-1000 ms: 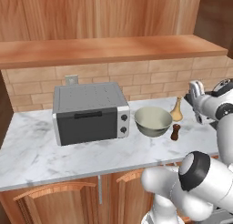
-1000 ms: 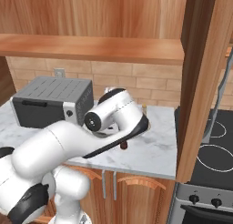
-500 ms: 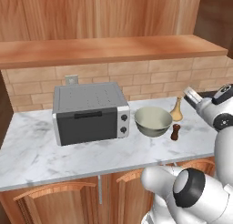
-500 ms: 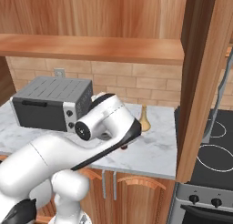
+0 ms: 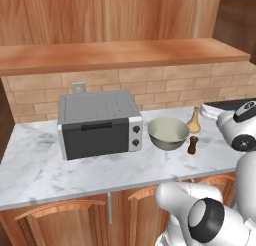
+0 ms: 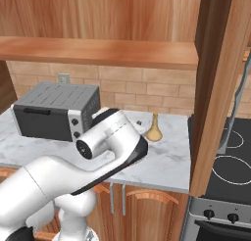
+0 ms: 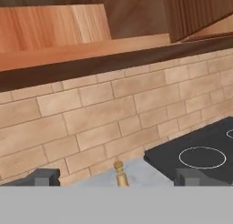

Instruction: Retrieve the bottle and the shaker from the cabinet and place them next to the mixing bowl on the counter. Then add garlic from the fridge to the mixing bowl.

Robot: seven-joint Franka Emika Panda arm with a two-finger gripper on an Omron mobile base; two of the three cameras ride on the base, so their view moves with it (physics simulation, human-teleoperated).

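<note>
Left base view, layout: mixing bowl point(image 5: 168, 132) on the marble counter point(image 5: 40, 170), just right of the toaster oven point(image 5: 100, 122). Bottle point(image 5: 194, 121) upright behind and to the right of the bowl; shaker point(image 5: 192, 145) upright in front of the bottle, just beside the bowl's right edge. Both apart from the bowl, neither touching it.

Left base view, stage: bottle and shaker placed beside the bowl, so probably the garlic leg next; fridge not visible from here.

Left base view, arm: white links at the right edge, wrist turned off to the right, away from the bowl.

Right base view, layout: bottle point(image 6: 154, 130) standing alone on the counter right of the toaster oven point(image 6: 56, 110); bowl and shaker hidden behind the big white forearm. Stove point(image 6: 230, 169) beyond the wooden post on the right.

Right base view, advice: best to lift and tuck the arm well above the bottle and shaker before driving off, since a low sweep could knock either over; best to leave the fingers apart for the fridge handle.

Hand view, gripper point(image 7: 117, 178): two dark fingertips spread wide at the bottom, nothing between them, nothing touched.

Hand view, ahead: top of the bottle point(image 7: 119, 171) low in the middle, between the tips but farther off; brick wall behind, stove point(image 7: 200, 150) to the right.
</note>
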